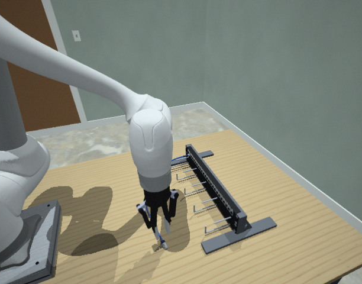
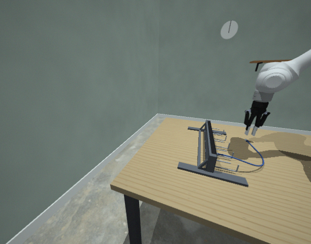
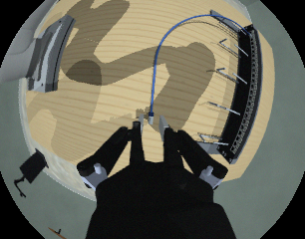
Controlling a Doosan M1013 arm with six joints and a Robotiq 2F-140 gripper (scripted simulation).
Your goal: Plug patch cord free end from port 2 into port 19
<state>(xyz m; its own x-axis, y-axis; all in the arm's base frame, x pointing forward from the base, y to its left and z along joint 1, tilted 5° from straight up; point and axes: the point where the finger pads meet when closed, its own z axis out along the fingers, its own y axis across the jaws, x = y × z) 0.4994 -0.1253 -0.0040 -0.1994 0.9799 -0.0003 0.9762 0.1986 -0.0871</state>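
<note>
Above the near part of the table (image 1: 297, 238) (image 2: 160, 181) (image 3: 128, 75), the gripper (image 1: 161, 234) (image 2: 250, 134) (image 3: 151, 120) is held slightly spread, with nothing pinched. Below its fingertips the free plug (image 1: 162, 243) (image 2: 246, 140) (image 3: 151, 119) lies, left of the rack (image 1: 216, 186) (image 2: 211, 147) (image 3: 250, 95). If the descent is made off-centre, the plug could be knocked askew or rolled latch down, and the loose rack dragged by the cord (image 1: 178, 158) (image 2: 262, 160) (image 3: 154, 60)

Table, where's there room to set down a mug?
There's room behind the rack, on its side without hooks, and between the arm's base and the cord. It's crowded in front of the rack, among the hooks, and below the hand, near the plug.
</note>
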